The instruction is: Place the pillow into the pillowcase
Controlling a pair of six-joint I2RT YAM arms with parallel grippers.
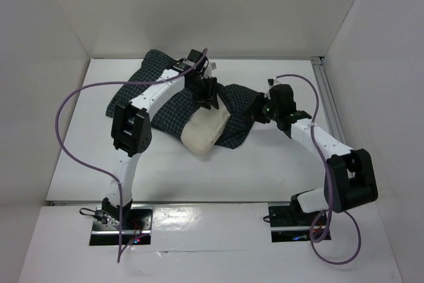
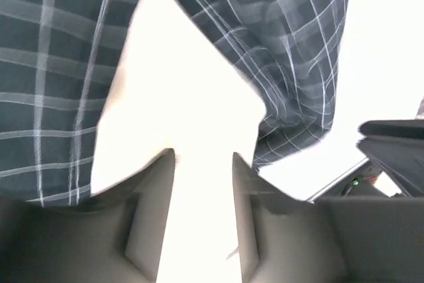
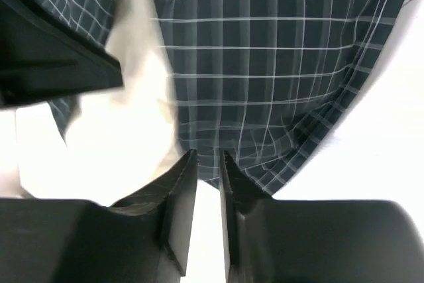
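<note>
Across the white table [image 1: 86, 164], pillowcase [image 1: 169, 114] lying rumpled, pillow [image 1: 204, 132] poking from its near opening at mid-table. Over the pillow, left gripper [image 2: 202, 170], jaws moderately apart. Further right, at the checked hem, right gripper [image 3: 207, 164], jaws narrowly parted.

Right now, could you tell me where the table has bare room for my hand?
Free: the near strip of table between the pillow and the arm bases, and the far right corner between the pillowcase and the side rail. Crowded: the middle, where the left gripper and right gripper hang by the pillow; a purple cable loops at left.
</note>
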